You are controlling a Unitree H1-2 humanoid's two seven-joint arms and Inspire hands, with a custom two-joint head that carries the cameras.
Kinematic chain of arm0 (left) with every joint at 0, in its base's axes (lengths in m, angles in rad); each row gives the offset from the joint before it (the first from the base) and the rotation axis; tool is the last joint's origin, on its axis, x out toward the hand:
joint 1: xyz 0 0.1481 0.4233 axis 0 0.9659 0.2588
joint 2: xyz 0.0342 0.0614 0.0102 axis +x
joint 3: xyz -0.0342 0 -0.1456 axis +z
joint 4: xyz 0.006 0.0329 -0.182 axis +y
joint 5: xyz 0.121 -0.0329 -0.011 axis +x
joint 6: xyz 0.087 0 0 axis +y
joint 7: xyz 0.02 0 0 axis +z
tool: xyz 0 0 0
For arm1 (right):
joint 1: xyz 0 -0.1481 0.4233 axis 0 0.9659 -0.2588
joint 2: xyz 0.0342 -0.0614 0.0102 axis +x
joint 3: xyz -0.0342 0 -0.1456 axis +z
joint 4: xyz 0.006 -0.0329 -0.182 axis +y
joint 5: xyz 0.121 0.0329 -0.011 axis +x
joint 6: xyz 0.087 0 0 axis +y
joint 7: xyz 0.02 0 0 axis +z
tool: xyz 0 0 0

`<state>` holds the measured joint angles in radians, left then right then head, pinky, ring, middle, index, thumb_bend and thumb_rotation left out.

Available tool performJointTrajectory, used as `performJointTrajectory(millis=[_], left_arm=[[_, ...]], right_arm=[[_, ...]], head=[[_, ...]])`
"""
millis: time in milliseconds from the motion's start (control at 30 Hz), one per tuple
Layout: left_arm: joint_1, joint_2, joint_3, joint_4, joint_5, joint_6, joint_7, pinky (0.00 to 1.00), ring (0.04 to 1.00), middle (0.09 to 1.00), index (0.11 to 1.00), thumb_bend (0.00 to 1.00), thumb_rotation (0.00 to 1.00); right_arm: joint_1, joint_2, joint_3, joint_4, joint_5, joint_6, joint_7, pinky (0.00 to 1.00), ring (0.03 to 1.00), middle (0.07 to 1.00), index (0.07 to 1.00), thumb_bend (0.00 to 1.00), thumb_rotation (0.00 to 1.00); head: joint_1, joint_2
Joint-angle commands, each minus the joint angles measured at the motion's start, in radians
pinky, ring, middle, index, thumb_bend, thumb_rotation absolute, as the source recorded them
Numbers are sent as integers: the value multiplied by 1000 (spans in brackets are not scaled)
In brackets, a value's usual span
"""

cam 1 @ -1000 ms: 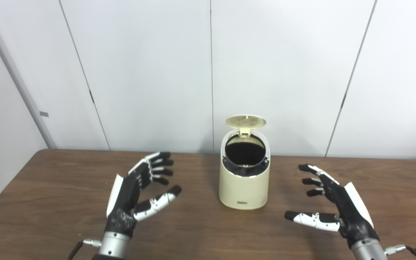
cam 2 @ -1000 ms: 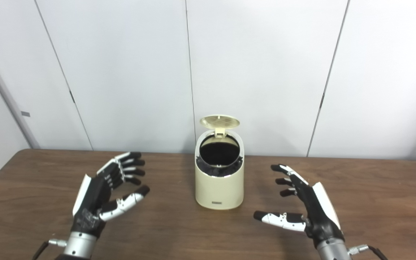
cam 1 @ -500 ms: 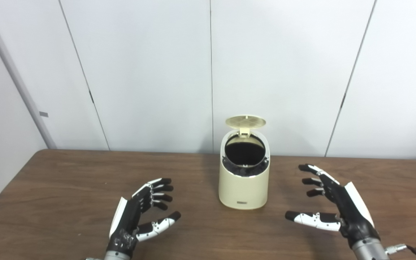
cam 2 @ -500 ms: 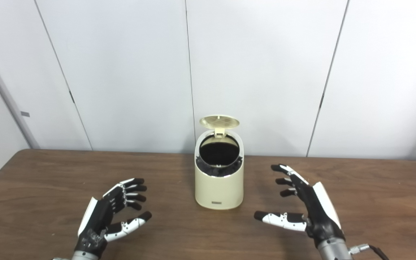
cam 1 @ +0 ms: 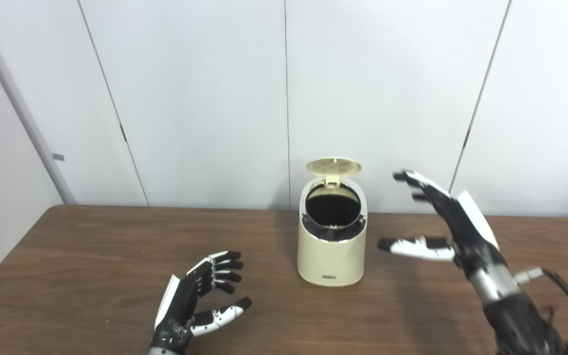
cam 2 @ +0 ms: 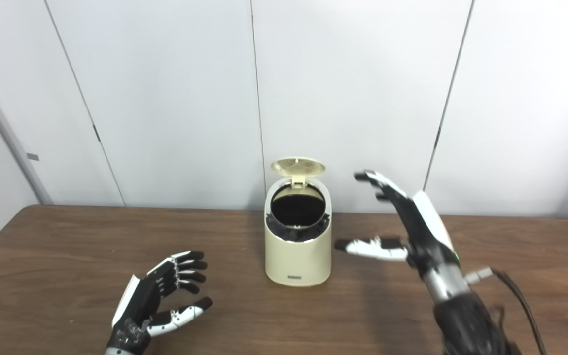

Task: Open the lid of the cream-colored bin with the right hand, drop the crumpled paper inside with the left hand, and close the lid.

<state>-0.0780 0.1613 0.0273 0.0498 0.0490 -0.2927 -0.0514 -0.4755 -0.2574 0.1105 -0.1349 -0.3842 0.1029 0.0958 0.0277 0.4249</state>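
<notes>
In the left eye view, the bin [cam 1: 332, 246] is standing on the table [cam 1: 67, 266], its lid [cam 1: 334, 166] standing open. The right hand [cam 1: 454, 222], at 3 o'clock, is spreading its fingers, holding nothing.

In the right eye view, the left hand [cam 2: 153, 301], at 8 o'clock, is hovering empty, fingers apart.

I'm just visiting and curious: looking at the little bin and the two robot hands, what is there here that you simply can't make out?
- Inside of the cream-colored bin: the opening is only darkness in both views, so whether the crumpled paper is in there cannot be told.
- The small label low on the bin's front: too small to read.
- Right hand: fingers slightly motion-blurred.
- Left hand: wrist cut off by the bottom edge.
</notes>
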Motion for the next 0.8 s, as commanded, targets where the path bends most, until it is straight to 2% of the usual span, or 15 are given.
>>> performJointTrajectory(millis=[0, 100, 167, 267, 467, 567, 767], left_arm=[[-6, -3, -3, 9, -17, -37, -5, 572, 654, 717, 763, 631, 0], [-6, -5, -4, 17, -26, -44, -8, 575, 657, 719, 764, 633, 0], [-6, -7, -4, 22, -28, -48, -8, 580, 665, 725, 767, 632, 0], [-4, -11, -4, 18, -23, -44, -5, 575, 661, 724, 766, 640, 0], [-1, -13, -3, 13, -20, -42, -1, 573, 659, 723, 768, 640, 0], [4, -16, -6, 5, -22, -34, -4, 589, 664, 724, 773, 634, 0], [8, -22, -9, 3, -11, -32, 0, 579, 660, 726, 766, 639, 0]], right_arm=[[-76, -10, -1, -5, -7, -38, 0, 760, 862, 884, 862, 788, 349], [-112, 3, 9, 21, 6, -30, 7, 763, 866, 888, 857, 777, 348], [-132, 6, 27, 28, -16, -14, 14, 768, 875, 896, 863, 735, 350], [-158, 0, 58, 41, -67, -1, 18, 716, 846, 885, 869, 702, 375], [-213, -9, 102, 76, -132, 13, 59, 754, 866, 881, 858, 711, 456], [-233, -15, 117, 87, -158, 17, 82, 785, 876, 883, 855, 707, 465], [-254, -25, 135, 93, -194, 8, 113, 759, 856, 852, 814, 719, 512]], head=[[0, 1], [0, 1], [-2, -3], [2, -3], [10, 0], [11, 0], [13, 4]])
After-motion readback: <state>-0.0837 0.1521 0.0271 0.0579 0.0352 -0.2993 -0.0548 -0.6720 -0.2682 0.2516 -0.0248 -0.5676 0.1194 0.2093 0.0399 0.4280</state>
